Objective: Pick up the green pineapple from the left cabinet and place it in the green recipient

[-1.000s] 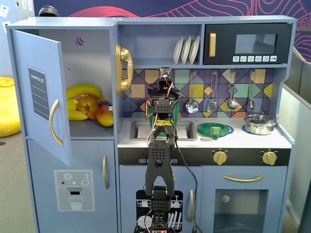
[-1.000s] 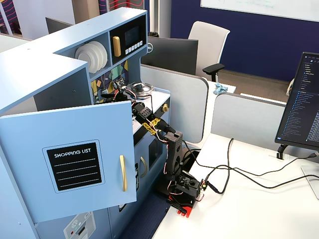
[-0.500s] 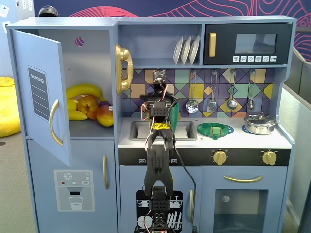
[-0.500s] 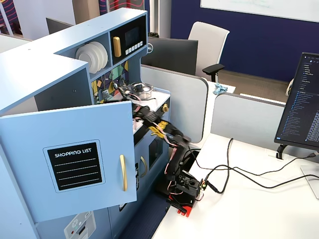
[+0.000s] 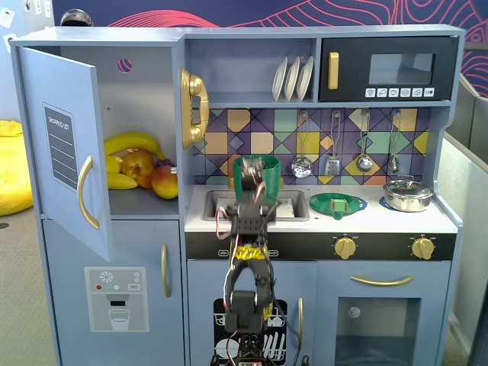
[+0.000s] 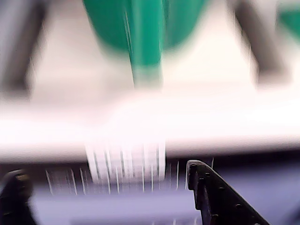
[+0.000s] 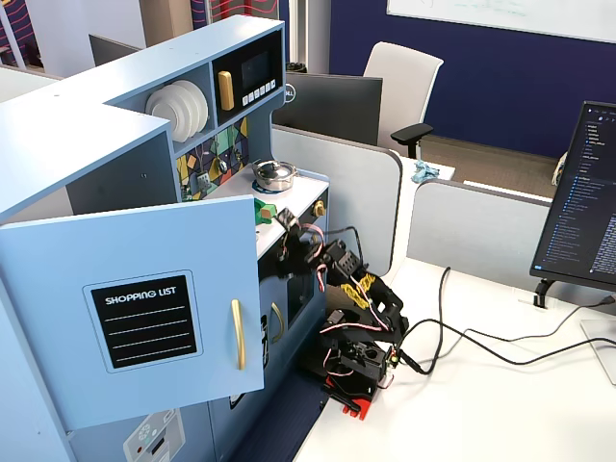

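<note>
Facing the green recipient (image 5: 255,181) by the sink, the gripper (image 6: 112,197) is being shown with parted, empty jaws; the green pineapple is not being seen anywhere, the left cabinet (image 5: 141,114) showing other fruit, so progress cannot be judged.

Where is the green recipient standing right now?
In a fixed view, the green recipient stands upright at the back of the sink, left of the green plate and right of the open left cabinet.
</note>
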You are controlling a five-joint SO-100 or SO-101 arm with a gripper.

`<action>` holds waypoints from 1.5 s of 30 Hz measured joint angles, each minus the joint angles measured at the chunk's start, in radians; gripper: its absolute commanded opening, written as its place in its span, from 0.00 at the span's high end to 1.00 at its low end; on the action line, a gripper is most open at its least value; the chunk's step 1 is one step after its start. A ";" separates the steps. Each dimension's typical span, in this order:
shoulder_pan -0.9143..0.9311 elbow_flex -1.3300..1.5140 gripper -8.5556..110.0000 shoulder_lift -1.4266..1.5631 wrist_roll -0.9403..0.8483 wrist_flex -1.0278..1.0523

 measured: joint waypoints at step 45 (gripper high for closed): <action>-0.110 0.762 0.87 0.373 0.138 0.347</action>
